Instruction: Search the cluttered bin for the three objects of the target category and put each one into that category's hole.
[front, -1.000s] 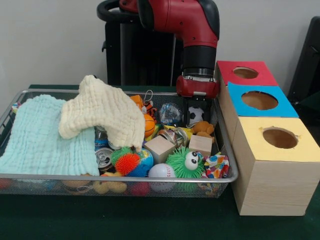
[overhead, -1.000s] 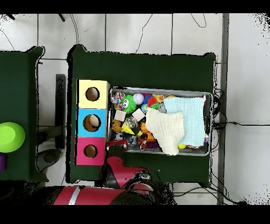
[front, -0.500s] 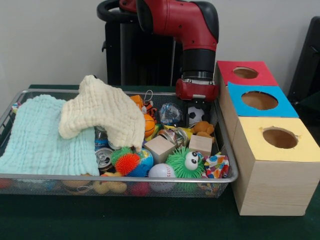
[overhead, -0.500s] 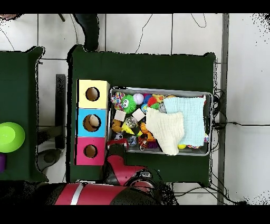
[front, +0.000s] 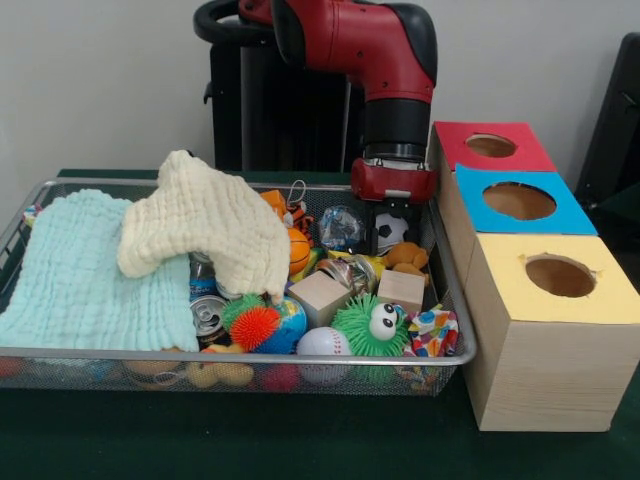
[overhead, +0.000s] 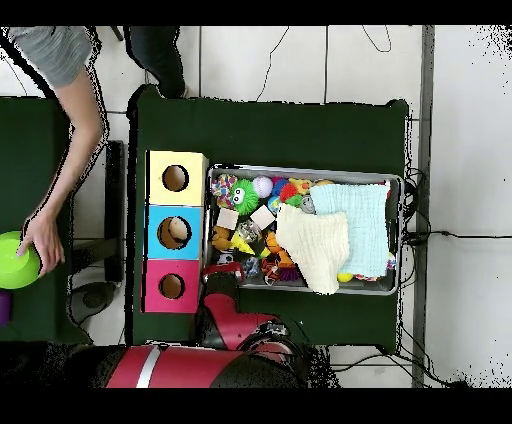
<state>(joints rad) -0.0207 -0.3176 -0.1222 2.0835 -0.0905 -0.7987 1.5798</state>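
Note:
A wire mesh bin (front: 455, 320) (overhead: 396, 182) holds a jumble of toys. My gripper (front: 393, 212) (overhead: 222, 273) hangs from the red wrist over the bin's far right corner, right above a small soccer ball (front: 391, 231). Near it lie a brown teddy (front: 406, 258), two wooden blocks (front: 319, 297) (front: 401, 290), a green fuzzy toy with eyes (front: 368, 325), a white baseball (front: 323, 343) and a spiky orange ball (front: 254, 325). Beside the bin stands a wooden box with a red-topped hole (front: 491, 145), a blue-topped hole (front: 518, 200) and a yellow-topped hole (front: 560, 275).
A cream cloth (front: 205, 220) and a pale blue cloth (front: 85, 265) cover the bin's left half and hide what lies under them. In the overhead view a person's arm (overhead: 75, 130) reaches down to a green bowl (overhead: 18, 262) on the side table.
A person has come into the overhead view and put a hand on the green bowl. My arm has shifted very slightly; the bin's contents have not moved.

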